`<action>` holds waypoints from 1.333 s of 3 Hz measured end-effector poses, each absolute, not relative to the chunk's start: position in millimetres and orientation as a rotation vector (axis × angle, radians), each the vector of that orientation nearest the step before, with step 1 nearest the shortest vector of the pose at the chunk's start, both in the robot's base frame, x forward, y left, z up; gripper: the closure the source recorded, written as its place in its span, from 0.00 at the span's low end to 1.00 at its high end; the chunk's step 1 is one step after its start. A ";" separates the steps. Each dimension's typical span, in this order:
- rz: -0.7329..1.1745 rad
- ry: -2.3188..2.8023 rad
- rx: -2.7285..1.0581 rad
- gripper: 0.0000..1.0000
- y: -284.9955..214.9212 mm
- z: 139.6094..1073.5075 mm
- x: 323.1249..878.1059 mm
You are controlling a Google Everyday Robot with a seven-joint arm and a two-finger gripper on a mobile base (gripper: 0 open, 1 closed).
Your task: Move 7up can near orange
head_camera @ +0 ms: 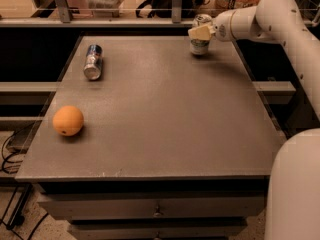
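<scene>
we are holding our hand (200, 32) against the 7up can (200, 46), which is standing upright at the counter's (165, 129) far right; we cannot tell if it is gripping. the orange (68, 120) is sitting near left, well apart, so the whole carry is remaining.

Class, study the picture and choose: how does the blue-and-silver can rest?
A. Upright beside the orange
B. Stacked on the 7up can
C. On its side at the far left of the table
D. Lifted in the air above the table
C: the blue-and-silver can lies on its side at the table's far left, apart from the orange; the gripper is at the upright 7up can, far right.
</scene>
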State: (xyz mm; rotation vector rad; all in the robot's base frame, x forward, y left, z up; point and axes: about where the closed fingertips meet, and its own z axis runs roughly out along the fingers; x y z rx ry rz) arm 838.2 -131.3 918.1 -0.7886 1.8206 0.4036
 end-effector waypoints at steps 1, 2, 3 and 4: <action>0.388 1.772 -0.854 0.88 -121.9 944.7 818.4; 0.404 1.723 -0.882 1.00 -140.5 985.6 790.4; 0.413 1.726 -0.891 1.00 -139.0 984.9 788.4; 0.396 1.706 -0.987 1.00 -118.9 986.4 779.7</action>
